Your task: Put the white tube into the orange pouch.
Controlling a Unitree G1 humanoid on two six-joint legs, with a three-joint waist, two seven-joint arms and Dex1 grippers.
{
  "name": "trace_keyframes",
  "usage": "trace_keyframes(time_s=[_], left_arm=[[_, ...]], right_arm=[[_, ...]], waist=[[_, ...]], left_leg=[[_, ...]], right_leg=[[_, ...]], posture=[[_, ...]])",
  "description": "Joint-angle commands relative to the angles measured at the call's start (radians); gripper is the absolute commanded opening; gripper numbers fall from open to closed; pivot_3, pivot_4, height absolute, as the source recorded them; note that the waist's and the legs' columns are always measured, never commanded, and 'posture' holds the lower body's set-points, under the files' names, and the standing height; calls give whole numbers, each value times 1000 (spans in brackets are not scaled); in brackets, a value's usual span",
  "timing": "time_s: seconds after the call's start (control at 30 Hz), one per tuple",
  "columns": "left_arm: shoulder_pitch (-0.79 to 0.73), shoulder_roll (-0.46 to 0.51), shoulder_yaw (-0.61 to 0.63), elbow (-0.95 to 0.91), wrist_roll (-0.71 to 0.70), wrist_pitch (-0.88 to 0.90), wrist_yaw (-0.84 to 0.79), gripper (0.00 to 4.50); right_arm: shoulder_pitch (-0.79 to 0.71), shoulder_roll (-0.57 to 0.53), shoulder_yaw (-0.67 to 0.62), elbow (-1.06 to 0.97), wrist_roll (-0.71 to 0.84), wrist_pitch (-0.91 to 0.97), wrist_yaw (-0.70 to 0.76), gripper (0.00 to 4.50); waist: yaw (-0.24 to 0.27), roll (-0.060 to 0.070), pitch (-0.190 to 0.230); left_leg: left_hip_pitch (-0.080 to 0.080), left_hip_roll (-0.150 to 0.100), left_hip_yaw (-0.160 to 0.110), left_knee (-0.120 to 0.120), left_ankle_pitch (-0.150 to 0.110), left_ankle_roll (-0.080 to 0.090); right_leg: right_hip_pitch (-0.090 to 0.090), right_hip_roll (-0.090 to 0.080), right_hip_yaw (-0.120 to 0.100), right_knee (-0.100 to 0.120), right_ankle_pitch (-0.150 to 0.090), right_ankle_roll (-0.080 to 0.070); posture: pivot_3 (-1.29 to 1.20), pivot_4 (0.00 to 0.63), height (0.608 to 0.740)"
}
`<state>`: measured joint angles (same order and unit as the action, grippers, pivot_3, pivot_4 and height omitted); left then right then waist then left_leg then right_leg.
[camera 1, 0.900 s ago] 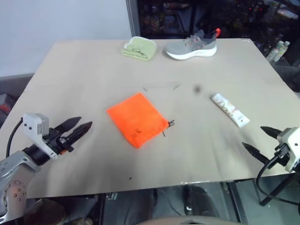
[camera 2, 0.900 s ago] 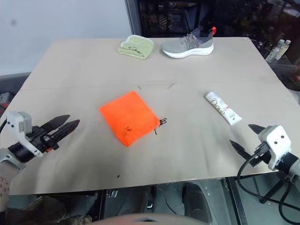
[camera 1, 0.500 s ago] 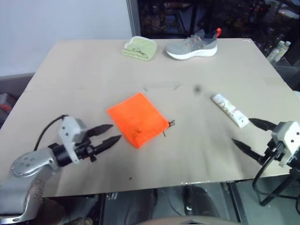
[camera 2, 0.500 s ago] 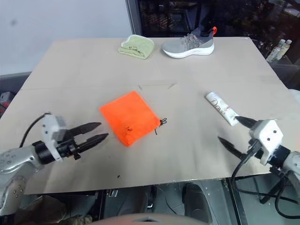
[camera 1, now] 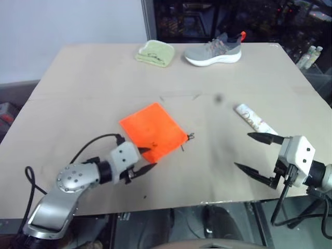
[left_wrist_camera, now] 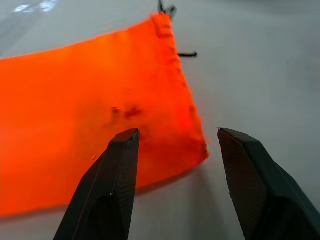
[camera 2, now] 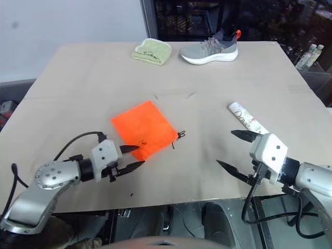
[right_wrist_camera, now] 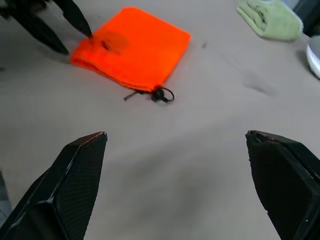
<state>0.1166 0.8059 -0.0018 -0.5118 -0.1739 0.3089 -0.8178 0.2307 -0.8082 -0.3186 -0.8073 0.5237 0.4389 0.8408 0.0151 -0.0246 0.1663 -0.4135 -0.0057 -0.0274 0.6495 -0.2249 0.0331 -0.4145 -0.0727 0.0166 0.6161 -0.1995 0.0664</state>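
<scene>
White tube (camera 2: 248,121) lying flat, long axis diagonal, right tool (camera 2: 237,153) released wide, left tool (camera 2: 134,157) parted, empty

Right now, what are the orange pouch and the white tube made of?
The orange pouch looks like soft matte fabric: it lies flat and limp, with a stitched hem and a thin dark drawstring. The white tube looks like smooth plastic, flattened like a squeeze tube with brownish print, though that is less certain from this distance.
</scene>
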Motion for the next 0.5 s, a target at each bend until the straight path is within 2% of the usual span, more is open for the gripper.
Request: trace_keyframes(time_s=[0.03,0.33,0.43,0.5], left_arm=[[-37,-22,-55,-37,80,1,57,2559],[-82,-54,-116,-2,140,57,90,2559],[-71,-56,-117,-9,144,60,92,1761],[-63,-59,-119,-15,150,64,96,875]], right_arm=[[-11,-32,-18,-51,49,16,20,4500],[27,-60,-58,-71,62,-17,73,4500],[37,-59,-66,-77,59,-24,77,4500],[41,-60,-71,-81,62,-24,77,4500]], waist=[[0,0,0],[0,0,0],[0,0,0],[0,0,0]], left_leg=[[0,0,0,0,0,0],[0,0,0,0,0,0],[0,0,0,0,0,0],[0,0,0,1,0,0]], right_leg=[[0,0,0,0,0,0],[0,0,0,0,0,0],[0,0,0,0,0,0],[0,0,0,1,0,0]], posture=[[0,150,740],[0,150,740],[0,150,740],[0,150,740]])
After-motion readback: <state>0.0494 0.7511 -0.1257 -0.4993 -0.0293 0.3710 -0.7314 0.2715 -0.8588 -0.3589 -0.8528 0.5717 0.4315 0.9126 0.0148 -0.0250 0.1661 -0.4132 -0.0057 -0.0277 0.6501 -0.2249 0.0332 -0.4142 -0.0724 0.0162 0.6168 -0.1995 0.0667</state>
